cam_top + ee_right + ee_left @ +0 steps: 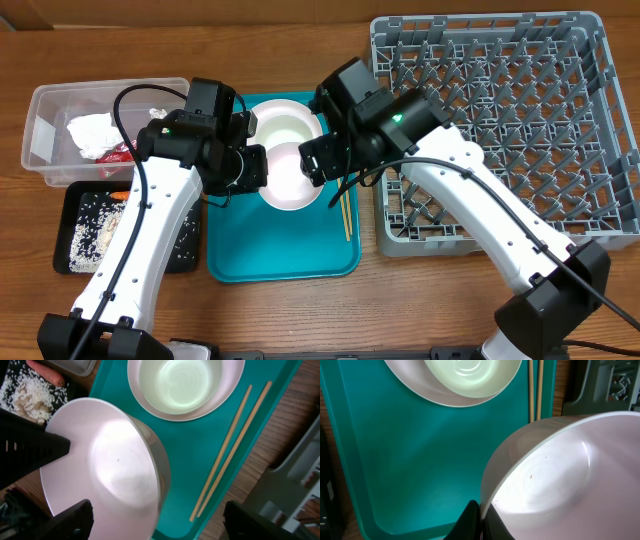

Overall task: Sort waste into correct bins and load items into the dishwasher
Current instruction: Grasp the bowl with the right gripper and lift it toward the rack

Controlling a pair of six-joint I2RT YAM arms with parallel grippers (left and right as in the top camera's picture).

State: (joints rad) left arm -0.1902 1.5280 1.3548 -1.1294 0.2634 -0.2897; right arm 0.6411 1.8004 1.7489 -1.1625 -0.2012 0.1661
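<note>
Three bowls over the teal tray (280, 250): held bowl (292, 182) near tray centre, other two, nested, just at its 12 o'clock, rims overlapping in the overhead view. Left gripper (257, 168) is clamped tight on the held bowl's rim at 9 o'clock. Left wrist view shows the rim pinched at the finger, bowl tipped, inside clean bar a few specks; cannot tell if it rests on the tray. Right gripper (157, 507) is spread wide at the bowl's 3 o'clock side, one finger over the bowl's edge, the other clear of it, gripping nothing. Arms crowd the bowl from opposite sides. Right arm crosses the near-left corner of the dish rack (500, 110), which sits at 3 o'clock of the tray. Chopsticks (347, 215) lie side by side along the tray's 3 o'clock edge, between held bowl and rack. Clear tub (50, 100) at 10 o'clock, tissue (92, 132) and red wrapper (120, 152) inside. Black tray (75, 200) at 8 o'clock holds rice (95, 235), carrot piece (118, 193) at its 12 o'clock end; left arm covers its right part
</note>
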